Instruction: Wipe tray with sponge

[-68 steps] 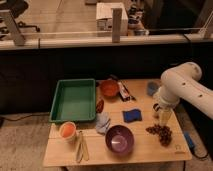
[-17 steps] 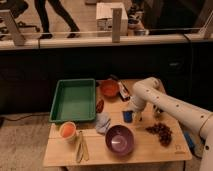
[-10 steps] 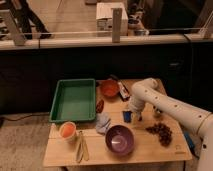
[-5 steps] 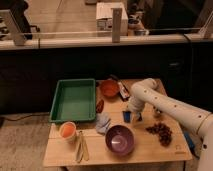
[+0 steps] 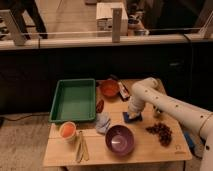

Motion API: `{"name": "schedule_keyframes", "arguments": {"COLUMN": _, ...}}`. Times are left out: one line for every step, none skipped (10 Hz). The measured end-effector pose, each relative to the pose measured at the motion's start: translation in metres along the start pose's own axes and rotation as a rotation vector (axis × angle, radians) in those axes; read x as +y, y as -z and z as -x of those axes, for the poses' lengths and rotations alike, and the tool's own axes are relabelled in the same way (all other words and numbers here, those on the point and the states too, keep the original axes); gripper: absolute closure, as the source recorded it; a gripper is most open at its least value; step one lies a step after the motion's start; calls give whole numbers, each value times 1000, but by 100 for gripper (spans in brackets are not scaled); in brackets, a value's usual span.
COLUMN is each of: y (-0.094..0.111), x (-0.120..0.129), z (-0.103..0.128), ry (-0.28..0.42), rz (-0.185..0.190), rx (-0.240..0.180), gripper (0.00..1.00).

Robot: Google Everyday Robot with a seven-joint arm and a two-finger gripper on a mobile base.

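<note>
One step in hand, judged: grasp small blue rectangular sponge [image 5: 134,118], lying on wooden table [image 5: 150,150], right of green rectangular plastic tray [image 5: 74,102]. White arm's gripper [image 5: 131,114] down at sponge, on or just above it; clenched or released, cannot tell. To do well: centre over sponge, grip firmly, lift straight, pass clear of purple bowl [image 5: 120,139] and pale crumpled cloth [image 5: 103,122] toward tray.

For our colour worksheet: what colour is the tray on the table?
The tray is green, seen in the camera view; the claw is at the blue sponge.
</note>
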Motion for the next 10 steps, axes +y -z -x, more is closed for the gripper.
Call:
{"name": "schedule_keyframes", "arguments": {"y": 2, "x": -1, "z": 0, "ry": 2, "rz": -2, "rx": -1, "gripper": 69}}
{"name": "schedule_keyframes", "arguments": {"y": 4, "x": 0, "z": 0, "ry": 5, "rz": -1, "rx": -4, "gripper": 70}}
{"name": "schedule_keyframes", "arguments": {"y": 6, "x": -1, "z": -2, "ry": 6, "rz": -3, "rx": -13, "gripper": 64}}
{"name": "schedule_keyframes", "arguments": {"y": 7, "x": -1, "z": -4, "ry": 10, "rz": 0, "rx": -20, "gripper": 55}}
{"name": "schedule_keyframes", "arguments": {"y": 7, "x": -1, "z": -5, "ry": 17, "rz": 4, "rx": -29, "gripper": 44}}
{"name": "schedule_keyframes", "arguments": {"y": 6, "x": -1, "z": -7, "ry": 23, "rz": 10, "rx": -37, "gripper": 34}}
{"name": "schedule_keyframes", "arguments": {"y": 3, "x": 0, "z": -8, "ry": 27, "rz": 18, "rx": -43, "gripper": 24}}
{"name": "schedule_keyframes", "arguments": {"y": -1, "x": 1, "z": -10, "ry": 34, "rz": 27, "rx": -46, "gripper": 20}}
{"name": "schedule_keyframes", "arguments": {"y": -4, "x": 1, "z": -12, "ry": 34, "rz": 31, "rx": -45, "gripper": 20}}
{"name": "schedule_keyframes", "arguments": {"y": -10, "x": 1, "z": -14, "ry": 34, "rz": 40, "rx": -41, "gripper": 20}}
